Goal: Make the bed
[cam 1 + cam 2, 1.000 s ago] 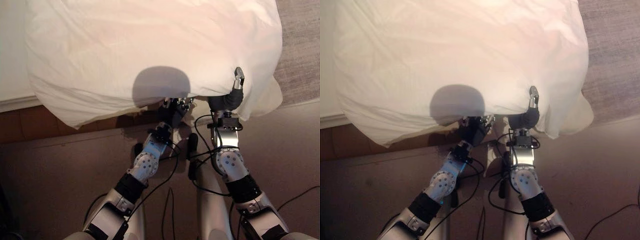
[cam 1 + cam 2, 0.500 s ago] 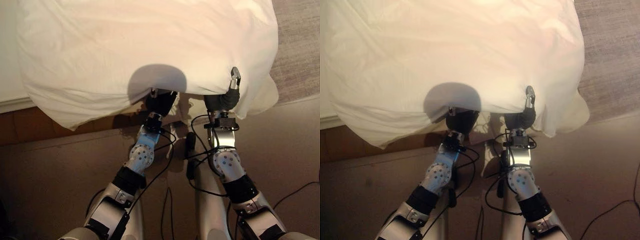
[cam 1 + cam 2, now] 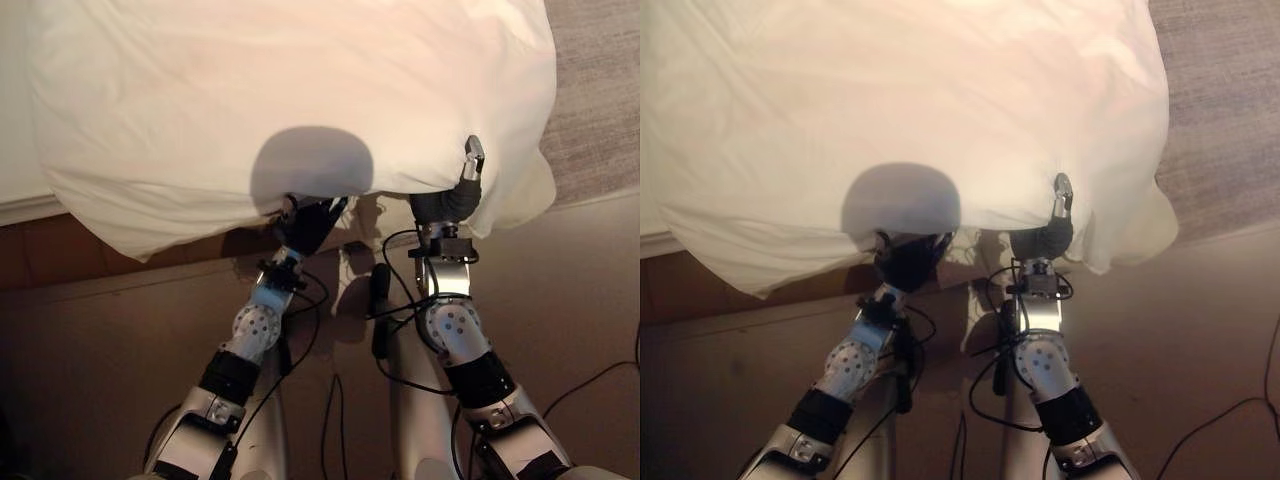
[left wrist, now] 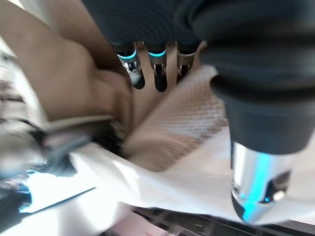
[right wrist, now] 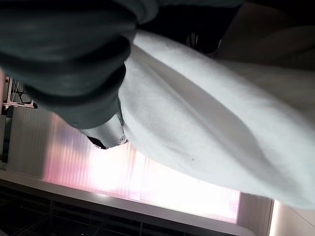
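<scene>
A white duvet [image 3: 300, 90] covers the bed and hangs over its near edge. My right hand [image 3: 458, 200] holds the duvet's hem near its right corner, thumb [image 3: 1063, 190] on top of the cloth and fingers underneath; the cloth [image 5: 197, 132] runs across its palm. My left hand [image 3: 305, 222] sits just under the hem near the middle, in the round shadow. Its fingers [image 4: 147, 73] are straight and apart from the thumb [image 4: 256, 196], with white cloth [image 4: 162, 182] lying loose past them.
The white mattress edge [image 3: 20, 205] and the brown bed base [image 3: 40, 260] show at the left under the duvet. Grey carpet [image 3: 600, 90] lies past the duvet's right corner. Brown floor [image 3: 100, 360] spreads around me.
My left hand went up under the hem, then slid left and dropped a little lower. The right hand has kept its hold on the hem in the same place.
</scene>
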Controlling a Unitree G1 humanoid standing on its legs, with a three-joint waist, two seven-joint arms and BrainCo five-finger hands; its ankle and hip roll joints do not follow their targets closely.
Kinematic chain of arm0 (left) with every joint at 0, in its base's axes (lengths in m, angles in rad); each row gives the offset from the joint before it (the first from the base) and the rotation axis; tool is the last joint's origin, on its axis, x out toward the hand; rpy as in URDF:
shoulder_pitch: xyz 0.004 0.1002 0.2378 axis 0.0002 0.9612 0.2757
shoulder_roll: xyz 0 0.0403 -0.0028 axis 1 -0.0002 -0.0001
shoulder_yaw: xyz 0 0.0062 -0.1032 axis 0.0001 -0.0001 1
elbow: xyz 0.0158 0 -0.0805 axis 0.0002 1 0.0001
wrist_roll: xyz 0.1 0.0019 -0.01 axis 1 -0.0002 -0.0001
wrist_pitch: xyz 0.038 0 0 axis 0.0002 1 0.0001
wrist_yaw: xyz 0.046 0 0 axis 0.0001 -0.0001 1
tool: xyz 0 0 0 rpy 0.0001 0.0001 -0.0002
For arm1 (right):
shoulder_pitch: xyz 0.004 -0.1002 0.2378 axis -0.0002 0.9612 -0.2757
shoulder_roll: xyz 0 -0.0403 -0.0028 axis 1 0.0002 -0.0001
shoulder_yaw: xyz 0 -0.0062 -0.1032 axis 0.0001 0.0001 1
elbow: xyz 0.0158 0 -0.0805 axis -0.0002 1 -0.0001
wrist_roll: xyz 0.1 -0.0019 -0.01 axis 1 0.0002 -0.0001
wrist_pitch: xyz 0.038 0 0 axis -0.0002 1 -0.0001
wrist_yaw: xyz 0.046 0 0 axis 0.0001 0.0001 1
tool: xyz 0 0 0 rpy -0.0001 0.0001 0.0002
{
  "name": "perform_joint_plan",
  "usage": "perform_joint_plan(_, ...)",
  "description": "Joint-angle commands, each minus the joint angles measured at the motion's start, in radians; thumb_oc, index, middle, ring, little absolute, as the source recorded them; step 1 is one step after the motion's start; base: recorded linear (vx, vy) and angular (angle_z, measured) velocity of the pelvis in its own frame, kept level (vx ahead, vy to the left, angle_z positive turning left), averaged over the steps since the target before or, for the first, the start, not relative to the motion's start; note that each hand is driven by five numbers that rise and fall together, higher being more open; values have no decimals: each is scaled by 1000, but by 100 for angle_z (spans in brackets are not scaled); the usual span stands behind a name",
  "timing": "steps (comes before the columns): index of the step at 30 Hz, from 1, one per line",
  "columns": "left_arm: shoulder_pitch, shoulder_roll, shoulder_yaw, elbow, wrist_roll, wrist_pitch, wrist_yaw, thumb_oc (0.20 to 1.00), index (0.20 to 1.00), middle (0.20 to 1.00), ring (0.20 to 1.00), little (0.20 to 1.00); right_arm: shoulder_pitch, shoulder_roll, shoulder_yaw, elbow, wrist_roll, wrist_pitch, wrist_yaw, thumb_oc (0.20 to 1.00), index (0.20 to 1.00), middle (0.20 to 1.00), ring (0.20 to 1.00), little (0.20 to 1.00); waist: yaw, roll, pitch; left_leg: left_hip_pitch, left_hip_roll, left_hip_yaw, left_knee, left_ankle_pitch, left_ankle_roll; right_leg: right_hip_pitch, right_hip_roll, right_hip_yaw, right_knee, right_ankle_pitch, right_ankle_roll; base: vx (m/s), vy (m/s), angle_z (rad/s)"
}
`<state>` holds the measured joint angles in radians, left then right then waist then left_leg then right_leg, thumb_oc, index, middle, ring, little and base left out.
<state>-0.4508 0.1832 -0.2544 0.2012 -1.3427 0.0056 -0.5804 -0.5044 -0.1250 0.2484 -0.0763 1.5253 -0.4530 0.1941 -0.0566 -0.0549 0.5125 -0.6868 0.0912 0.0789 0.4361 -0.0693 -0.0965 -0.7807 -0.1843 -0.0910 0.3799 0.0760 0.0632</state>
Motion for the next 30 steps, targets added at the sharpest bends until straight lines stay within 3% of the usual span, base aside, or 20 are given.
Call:
perform_joint_plan(1, 55, -26, -33, 25, 48, 25, -81, 1000, 1000, 1000, 1000, 1000, 46, 35, -71, -175, -52, -50, 82, 200, 200, 200, 200, 200, 4, 4, -151, -65, -61, 5, -74, 75, 67, -16, 52, -22, 12, -49, 39, 0, 0, 0)
perform_joint_plan(7, 65, -38, -30, 24, 56, 35, -121, 1000, 1000, 1000, 1000, 1000, 51, 44, -76, -172, -47, -59, 79, 200, 200, 200, 200, 200, 8, 2, -152, -64, -62, 4, -70, 74, 67, -16, 54, -20, 16, -51, 37, 0, 0, 0)
perform_joint_plan(15, 49, -75, 29, 4, -9, -35, -67, 1000, 1000, 1000, 1000, 1000, 54, 53, -76, -171, -45, -70, 77, 200, 200, 200, 200, 200, 11, 1, -149, -67, -60, 2, -61, 71, 66, -18, 55, -20, 24, -53, 34, 0, 0, 0)
perform_joint_plan(17, 28, -91, 47, 7, -47, -88, 1, 1000, 1000, 1000, 1000, 1000, 51, 51, -71, -166, -54, -71, 65, 200, 200, 200, 200, 200, 9, 0, -147, -66, -59, 3, -62, 72, 65, -17, 55, -21, 25, -54, 34, 0, 0, 0)
perform_joint_plan(22, -21, -98, 54, 12, -78, -138, 78, 1000, 1000, 1000, 1000, 1000, 39, 48, -59, -157, -58, -68, 55, 200, 200, 200, 200, 200, 5, 1, -146, -65, -57, 6, -59, 71, 66, -16, 56, -19, 24, -54, 35, 0, 0, 0)
perform_joint_plan(28, -81, -115, 80, 14, -123, -240, 195, 1000, 1000, 1000, 1000, 1000, 25, 47, -50, -148, -62, -72, 36, 200, 200, 200, 200, 200, -2, 2, -145, -64, -54, 8, -59, 70, 64, -16, 53, -20, 24, -53, 36, 0, 0, 0)
perform_joint_plan(30, -98, -120, 99, -22, -126, -297, 239, 1000, 1000, 1000, 1000, 1000, 25, 46, -52, -148, -61, -72, 34, 200, 200, 200, 200, 200, -3, 3, -142, -61, -55, 9, -61, 71, 63, -13, 51, -20, 24, -54, 36, 0, 0, 0)
